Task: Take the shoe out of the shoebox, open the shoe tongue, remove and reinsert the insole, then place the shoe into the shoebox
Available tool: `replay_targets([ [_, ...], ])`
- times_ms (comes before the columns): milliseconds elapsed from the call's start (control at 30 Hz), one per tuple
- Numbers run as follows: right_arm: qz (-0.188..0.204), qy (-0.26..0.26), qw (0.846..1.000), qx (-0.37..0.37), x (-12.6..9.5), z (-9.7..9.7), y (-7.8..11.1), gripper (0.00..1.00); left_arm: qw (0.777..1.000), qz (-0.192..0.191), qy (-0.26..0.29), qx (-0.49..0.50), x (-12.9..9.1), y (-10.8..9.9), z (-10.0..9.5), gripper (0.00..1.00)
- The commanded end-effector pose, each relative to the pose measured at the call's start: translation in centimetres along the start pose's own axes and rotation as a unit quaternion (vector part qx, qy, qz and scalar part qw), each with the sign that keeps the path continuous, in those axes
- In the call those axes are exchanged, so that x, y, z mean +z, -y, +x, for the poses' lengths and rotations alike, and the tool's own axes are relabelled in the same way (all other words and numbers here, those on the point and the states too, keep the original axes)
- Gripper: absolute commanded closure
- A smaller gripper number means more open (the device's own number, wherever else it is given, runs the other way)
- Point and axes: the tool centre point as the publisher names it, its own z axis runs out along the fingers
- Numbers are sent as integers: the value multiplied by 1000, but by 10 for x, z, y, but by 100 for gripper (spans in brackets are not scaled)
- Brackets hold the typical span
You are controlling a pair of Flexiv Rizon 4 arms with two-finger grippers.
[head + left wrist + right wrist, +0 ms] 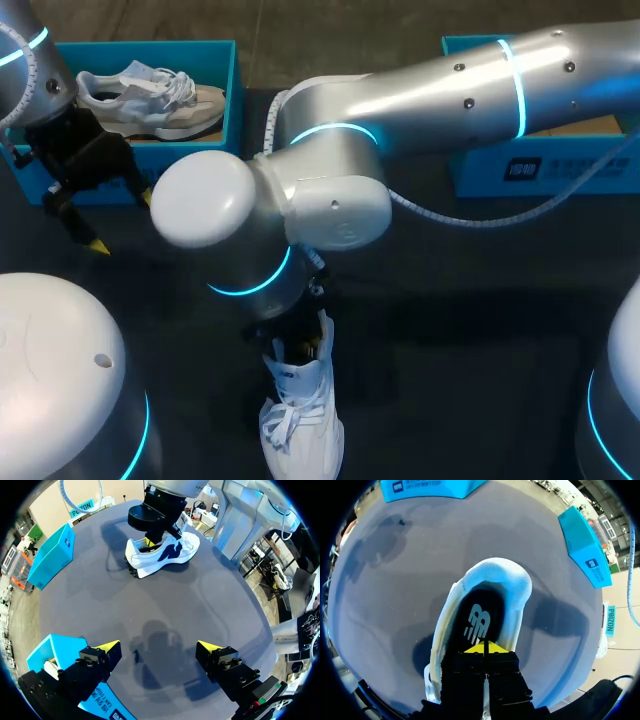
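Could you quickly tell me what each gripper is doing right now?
Left gripper: open, empty.
Right gripper: shut inside the white shoe; any grip on the insole unclear.

Bench [200, 605]: plain dark grey, no pattern. Shoe [300, 425] standing on it: white upper, white laces, dark navy patch on the side, dark sole at the heel. Insole [481, 617]: black, pale grey logo mark. Shoebox [233, 95]: bright turquoise. Boxed shoe [150, 100]: pale grey and cream upper, white laces, beige midsole, dark outsole. Second box [540, 172]: same turquoise, small dark label with white print. Left tool [157, 647] and right tool [484, 649]: black bodies, yellow tips. Right arm [450, 80]: silver-grey, glowing cyan rings.
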Motion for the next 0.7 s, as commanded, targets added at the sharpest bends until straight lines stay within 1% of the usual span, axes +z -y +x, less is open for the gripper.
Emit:
replay_targets([
  [33,6,3,952,305,-2,4,9,100,1000,-1,0,0,0,0,1,0],
  [100,11,5,950,313,-3,5,12,100,1000,-1,0,0,0,0,1,0],
  [133,14,5,948,317,-4,6,15,84,1000,-1,0,0,0,0,1,0],
  [300,23,2,944,329,-8,9,21,71,1000,-1,0,0,0,0,1,0],
  [333,23,4,943,331,-10,10,21,67,1000,-1,0,0,0,0,1,0],
  [433,18,8,942,334,-13,14,23,52,1000,-1,0,0,0,0,1,0],
  [500,16,9,942,336,-15,16,24,25,1000,-1,0,0,0,0,1,0],
  [667,14,10,940,341,-18,18,26,17,1000,-1,0,0,0,0,1,0],
  [700,14,10,940,341,-19,19,26,13,1000,-1,0,0,0,0,1,0],
])
